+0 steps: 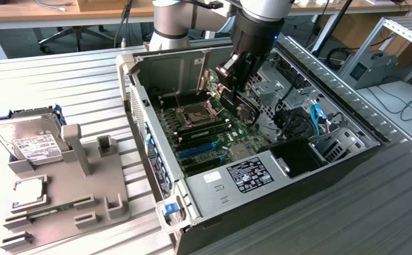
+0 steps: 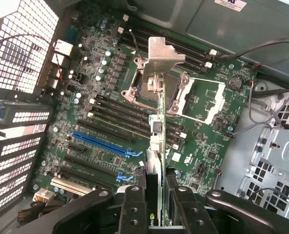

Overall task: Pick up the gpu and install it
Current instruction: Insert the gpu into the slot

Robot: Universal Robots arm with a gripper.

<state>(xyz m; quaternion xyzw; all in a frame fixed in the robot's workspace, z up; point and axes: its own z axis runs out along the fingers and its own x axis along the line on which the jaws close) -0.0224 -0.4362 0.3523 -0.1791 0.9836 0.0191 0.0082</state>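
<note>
Fingers [image 2: 134, 204] pinch the gpu [image 2: 155, 127] edge-on between them, with its silver bracket [image 2: 161, 53] at the far end. In the upper centre of the exterior view, the gripper [image 1: 235, 87] hangs inside the open computer case [image 1: 136, 101], holding the card over the green motherboard [image 2: 100, 97].

A ribbed grey metal bench [image 1: 64, 74] spans the lower frame. An open computer case [image 1: 213, 207] lies on its side at centre and right; a grey plastic fixture [image 1: 85, 186] sits at lower left.
</note>
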